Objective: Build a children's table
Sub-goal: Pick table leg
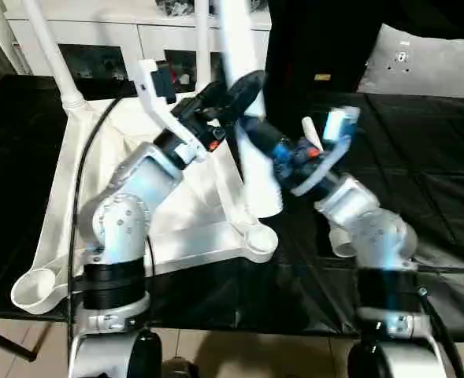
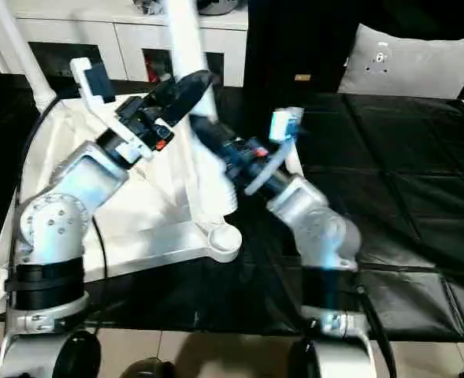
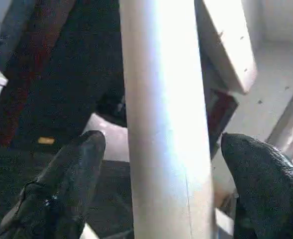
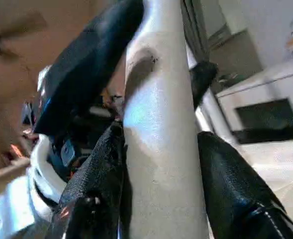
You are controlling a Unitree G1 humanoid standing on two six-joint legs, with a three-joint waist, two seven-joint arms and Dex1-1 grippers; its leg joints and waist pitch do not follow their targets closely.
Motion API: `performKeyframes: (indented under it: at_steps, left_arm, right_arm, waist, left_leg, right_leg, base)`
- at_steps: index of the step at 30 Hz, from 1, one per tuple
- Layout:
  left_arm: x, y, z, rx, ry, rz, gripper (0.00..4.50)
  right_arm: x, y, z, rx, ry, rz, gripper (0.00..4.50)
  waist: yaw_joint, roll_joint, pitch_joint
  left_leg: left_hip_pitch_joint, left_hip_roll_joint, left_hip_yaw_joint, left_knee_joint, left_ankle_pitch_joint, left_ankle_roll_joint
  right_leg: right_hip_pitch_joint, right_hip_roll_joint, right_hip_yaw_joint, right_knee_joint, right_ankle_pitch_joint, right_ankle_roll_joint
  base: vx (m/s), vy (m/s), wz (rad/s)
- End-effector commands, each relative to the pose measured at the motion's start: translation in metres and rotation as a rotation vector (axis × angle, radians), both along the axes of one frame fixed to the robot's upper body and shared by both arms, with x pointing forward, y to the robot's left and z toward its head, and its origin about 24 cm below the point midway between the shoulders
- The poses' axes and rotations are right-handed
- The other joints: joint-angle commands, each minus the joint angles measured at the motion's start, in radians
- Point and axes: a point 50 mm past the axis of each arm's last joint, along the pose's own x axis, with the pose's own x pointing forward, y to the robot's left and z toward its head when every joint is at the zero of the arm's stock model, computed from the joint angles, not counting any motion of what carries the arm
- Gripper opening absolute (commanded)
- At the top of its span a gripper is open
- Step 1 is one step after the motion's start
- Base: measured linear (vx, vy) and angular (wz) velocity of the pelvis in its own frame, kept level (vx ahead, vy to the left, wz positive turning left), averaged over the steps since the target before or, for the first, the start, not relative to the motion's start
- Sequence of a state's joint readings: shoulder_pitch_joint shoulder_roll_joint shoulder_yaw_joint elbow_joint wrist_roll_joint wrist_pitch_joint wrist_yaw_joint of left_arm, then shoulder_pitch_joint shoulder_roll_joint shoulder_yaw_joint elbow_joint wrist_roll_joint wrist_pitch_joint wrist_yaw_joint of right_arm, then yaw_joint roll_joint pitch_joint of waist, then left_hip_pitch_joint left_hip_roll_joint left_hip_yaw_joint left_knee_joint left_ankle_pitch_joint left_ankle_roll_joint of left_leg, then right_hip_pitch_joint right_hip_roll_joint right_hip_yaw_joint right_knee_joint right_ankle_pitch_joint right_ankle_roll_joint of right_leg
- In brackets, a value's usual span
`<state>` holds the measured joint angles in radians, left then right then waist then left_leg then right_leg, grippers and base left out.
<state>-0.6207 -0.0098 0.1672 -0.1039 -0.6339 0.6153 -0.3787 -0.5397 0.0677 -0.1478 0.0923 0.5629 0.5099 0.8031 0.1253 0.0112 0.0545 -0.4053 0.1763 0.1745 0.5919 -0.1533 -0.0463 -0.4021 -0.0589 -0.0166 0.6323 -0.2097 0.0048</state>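
Observation:
The children's table top (image 1: 188, 240) lies upside down on a black surface, ribbed side up, with rounded corner sockets (image 1: 257, 241). Two white legs (image 1: 52, 49) stand upright in its far sockets. A third leg (image 1: 257, 177) is held tilted above the top's right edge, with my right gripper (image 1: 257, 135) shut on its middle; the pads (image 4: 104, 164) press both of its sides. Just above, my left gripper (image 1: 243, 87) straddles the same leg (image 3: 166, 124), open, its fingers (image 3: 71, 179) standing clear of the tube on each side.
A white cabinet with glass doors (image 1: 98, 43) runs along the back. A grey cushion (image 1: 428, 63) lies at the far right on the black surface (image 1: 421, 165). Tiled floor (image 1: 239, 354) shows at the near edge.

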Motion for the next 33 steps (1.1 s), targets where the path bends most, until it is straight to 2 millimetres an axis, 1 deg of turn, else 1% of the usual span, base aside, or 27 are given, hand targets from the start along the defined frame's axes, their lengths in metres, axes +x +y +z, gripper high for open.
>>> performKeyframes:
  at_steps: [1, 2, 3, 4, 5, 6, 7, 8, 9, 10, 12, 14, 17, 18, 20, 21, 22, 26, 27, 30, 32, 33]
  left_arm:
    - [0.002, -0.006, 0.006, 0.048, -0.048, 0.081, 4.47]
    - [0.004, -0.006, 0.006, 0.049, -0.056, 0.115, 4.47]
    - [0.004, -0.006, 0.006, 0.046, -0.057, 0.128, 4.47]
    - [0.005, -0.007, 0.009, 0.046, -0.103, 0.21, 4.47]
    - [0.005, -0.007, 0.009, 0.046, -0.106, 0.214, 4.47]
    - [0.004, -0.009, 0.011, 0.046, -0.151, 0.26, 4.2]
    - [0.002, -0.011, 0.012, 0.026, -0.16, 0.277, 4.13]
    - [0.001, -0.014, 0.012, -0.005, -0.163, 0.284, 4.13]
    - [-0.001, -0.016, 0.012, -0.024, -0.167, 0.286, 4.09]
    - [-0.002, -0.018, 0.012, -0.036, -0.175, 0.294, 3.86]
    - [-0.003, -0.021, 0.011, -0.053, -0.172, 0.3, 3.69]
    - [-0.003, -0.024, 0.01, -0.076, -0.174, 0.305, 3.66]
    - [-0.003, -0.023, 0.011, -0.096, -0.179, 0.304, 3.32]
    - [-0.003, -0.023, 0.011, -0.097, -0.179, 0.306, 3.28]
    - [-0.003, -0.024, 0.011, -0.1, -0.182, 0.303, 3.1]
    - [-0.003, -0.024, 0.01, -0.103, -0.183, 0.302, 3.1]
    - [-0.003, -0.025, 0.01, -0.103, -0.184, 0.298, 2.89]
    - [-0.003, -0.028, 0.009, -0.094, -0.19, 0.288, 2.77]
    - [-0.004, -0.028, 0.009, -0.092, -0.192, 0.286, 2.52]
    - [-0.004, -0.028, 0.009, -0.089, -0.195, 0.284, 2.41]
    - [-0.003, -0.028, 0.009, -0.08, -0.192, 0.285, 2.2]
    - [-0.003, -0.028, 0.008, -0.077, -0.192, 0.285, 2.1]
  right_arm:
    - [-0.002, 0.008, 0.007, -0.051, -0.087, -0.084, 1.8]
    - [-0.002, 0.01, 0.007, -0.067, -0.109, -0.105, 1.8]
    - [-0.002, 0.011, 0.006, -0.073, -0.118, -0.112, 1.8]
    - [-0.002, 0.015, 0.003, -0.099, -0.147, -0.161, 1.8]
    - [-0.002, 0.015, 0.002, -0.1, -0.148, -0.163, 1.8]
    - [-0.001, 0.017, 0.0, -0.112, -0.16, -0.193, 1.8]
    - [-0.001, 0.018, 0.0, -0.12, -0.17, -0.207, 1.8]
    - [-0.001, 0.019, -0.001, -0.123, -0.177, -0.216, 1.8]
    - [-0.002, 0.02, -0.001, -0.124, -0.18, -0.219, 1.8]
    - [-0.002, 0.021, -0.002, -0.123, -0.185, -0.222, 1.8]
    - [-0.002, 0.023, -0.003, -0.124, -0.191, -0.226, 1.8]
    - [-0.002, 0.024, -0.004, -0.127, -0.199, -0.232, 1.8]
    - [-0.002, 0.025, -0.006, -0.132, -0.204, -0.235, 1.8]
    - [-0.002, 0.025, -0.006, -0.134, -0.206, -0.235, 1.8]
    - [-0.002, 0.025, -0.007, -0.138, -0.207, -0.234, 1.8]
    - [-0.002, 0.025, -0.007, -0.139, -0.21, -0.235, 1.8]
    - [-0.002, 0.025, -0.007, -0.139, -0.211, -0.237, 1.8]
    - [-0.001, 0.026, -0.007, -0.14, -0.219, -0.24, 1.8]
    - [-0.001, 0.026, -0.008, -0.141, -0.219, -0.24, 1.8]
    - [-0.001, 0.026, -0.008, -0.143, -0.221, -0.24, 1.8]
    - [-0.001, 0.026, -0.008, -0.147, -0.222, -0.24, 1.8]
    - [-0.001, 0.026, -0.009, -0.149, -0.223, -0.242, 1.8]
  waist:
    - [0.0, -0.002, -0.072]
    - [0.001, 0.001, -0.072]
    - [-0.001, 0.0, -0.071]
    - [0.0, 0.0, -0.072]
    - [-0.002, -0.002, -0.071]
    - [-0.001, -0.002, -0.072]
    - [-0.001, -0.001, -0.073]
    - [-0.002, -0.002, -0.073]
    - [-0.002, -0.003, -0.072]
    - [-0.003, -0.003, -0.072]
    - [-0.005, -0.004, -0.071]
    - [-0.008, -0.003, -0.07]
    - [-0.012, -0.002, -0.07]
    - [-0.012, -0.002, -0.069]
    - [-0.012, -0.001, -0.07]
    - [-0.012, -0.001, -0.07]
    - [-0.011, 0.0, -0.071]
    - [-0.011, -0.001, -0.071]
    - [-0.012, -0.001, -0.071]
    - [-0.012, -0.001, -0.07]
    - [-0.012, 0.003, -0.07]
    - [-0.012, 0.001, -0.07]
  left_leg:
    - [0.027, 0.043, -0.019, -0.069, -0.188, -0.024]
    - [0.027, 0.044, -0.02, -0.069, -0.191, -0.027]
    - [0.028, 0.043, -0.019, -0.07, -0.2, -0.032]
    - [0.028, 0.044, -0.019, -0.069, -0.2, -0.031]
    - [0.025, 0.044, -0.019, -0.07, -0.205, -0.029]
    - [0.026, 0.044, -0.02, -0.07, -0.206, -0.027]
    - [0.025, 0.046, -0.021, -0.07, -0.205, -0.025]
    - [0.026, 0.046, -0.02, -0.069, -0.201, -0.022]
    - [0.024, 0.045, -0.019, -0.068, -0.198, -0.015]
    - [0.023, 0.044, -0.019, -0.068, -0.201, -0.012]
    - [0.023, 0.044, -0.019, -0.069, -0.214, -0.002]
    - [0.023, 0.044, -0.019, -0.07, -0.22, -0.001]
    - [0.024, 0.045, -0.02, -0.07, -0.232, -0.003]
    - [0.024, 0.045, -0.019, -0.07, -0.234, -0.003]
    - [0.024, 0.045, -0.019, -0.069, -0.227, 0.0]
    - [0.024, 0.045, -0.019, -0.068, -0.223, 0.001]
    - [0.024, 0.045, -0.019, -0.068, -0.215, 0.005]
    - [0.023, 0.045, -0.019, -0.066, -0.209, 0.009]
    - [0.024, 0.045, -0.019, -0.067, -0.211, 0.01]
    - [0.025, 0.046, -0.019, -0.067, -0.22, 0.01]
    - [0.024, 0.045, -0.02, -0.068, -0.22, 0.009]
    - [0.025, 0.045, -0.019, -0.068, -0.224, 0.008]
  right_leg:
    - [0.038, -0.068, 0.027, -0.081, -0.136, -0.12]
    - [0.038, -0.07, 0.027, -0.082, -0.134, -0.119]
    - [0.038, -0.068, 0.028, -0.083, -0.132, -0.116]
    - [0.039, -0.067, 0.028, -0.081, -0.117, -0.117]
    - [0.039, -0.068, 0.029, -0.084, -0.114, -0.112]
    - [0.041, -0.069, 0.028, -0.083, -0.113, -0.113]
    - [0.04, -0.07, 0.028, -0.083, -0.106, -0.113]
    - [0.042, -0.07, 0.028, -0.081, -0.089, -0.125]
    - [0.042, -0.069, 0.028, -0.08, -0.076, -0.134]
    - [0.042, -0.068, 0.028, -0.08, -0.075, -0.135]
    - [0.043, -0.069, 0.029, -0.082, -0.092, -0.135]
    - [0.042, -0.069, 0.028, -0.083, -0.104, -0.135]
    - [0.041, -0.068, 0.028, -0.083, -0.115, -0.139]
    - [0.04, -0.068, 0.029, -0.084, -0.116, -0.14]
    - [0.041, -0.067, 0.029, -0.082, -0.103, -0.141]
    - [0.041, -0.067, 0.029, -0.082, -0.096, -0.142]
    - [0.041, -0.067, 0.029, -0.08, -0.076, -0.147]
    - [0.042, -0.068, 0.028, -0.078, -0.057, -0.153]
    - [0.042, -0.067, 0.028, -0.078, -0.059, -0.155]
    - [0.042, -0.067, 0.028, -0.079, -0.069, -0.156]
    - [0.042, -0.067, 0.028, -0.079, -0.071, -0.156]
    - [0.042, -0.066, 0.028, -0.079, -0.072, -0.155]
  base:
    - [0.0, 0.0, 0.0]
    - [0.0, 0.0, 0.0]
    - [0.0, 0.0, 0.0]
    - [0.0, 0.0, 0.0]
    - [0.0, 0.0, 0.0]
    - [0.0, 0.0, 0.0]
    - [0.0, 0.0, 0.0]
    - [0.0, 0.0, 0.0]
    - [0.0, 0.0, 0.0]
    - [0.0, 0.0, 0.0]
    - [0.0, 0.0, 0.0]
    - [0.0, 0.0, 0.0]
    - [0.0, 0.0, 0.0]
    - [0.0, 0.0, 0.0]
    - [0.0, 0.0, 0.0]
    - [0.0, 0.0, 0.0]
    - [0.0, 0.0, 0.0]
    - [0.0, 0.0, 0.0]
    - [0.0, 0.0, 0.0]
    - [0.0, 0.0, 0.0]
    - [0.0, 0.0, 0.0]
    - [0.0, 0.0, 0.0]
